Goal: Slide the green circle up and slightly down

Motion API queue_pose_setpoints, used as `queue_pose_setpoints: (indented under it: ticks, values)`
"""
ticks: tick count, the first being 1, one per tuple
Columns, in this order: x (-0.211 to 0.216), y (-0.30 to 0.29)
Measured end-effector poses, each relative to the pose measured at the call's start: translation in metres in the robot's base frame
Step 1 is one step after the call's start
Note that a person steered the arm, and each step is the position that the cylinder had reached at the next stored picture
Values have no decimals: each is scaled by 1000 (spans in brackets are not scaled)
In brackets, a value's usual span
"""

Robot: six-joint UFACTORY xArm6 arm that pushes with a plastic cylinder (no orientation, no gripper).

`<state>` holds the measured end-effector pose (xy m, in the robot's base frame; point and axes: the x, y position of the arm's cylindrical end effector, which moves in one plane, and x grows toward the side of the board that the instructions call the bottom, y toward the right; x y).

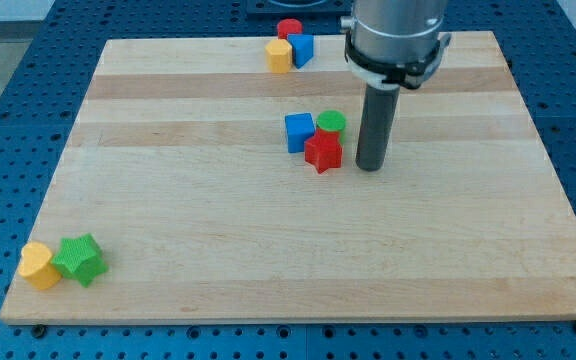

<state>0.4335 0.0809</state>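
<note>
The green circle sits near the board's middle, touching a red star below it and a blue cube on its left. My tip rests on the board just to the right of the red star, below and to the right of the green circle, a small gap apart from both.
A red cylinder, a blue block and a yellow block cluster at the view's top edge. A yellow block and a green star lie at the bottom left corner of the wooden board.
</note>
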Motion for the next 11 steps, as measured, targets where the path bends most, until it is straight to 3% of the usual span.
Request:
queue_pose_setpoints:
  ticks: [5, 8, 11]
  values:
    - [-42, -49]
    - [-110, -95]
    - [-104, -162]
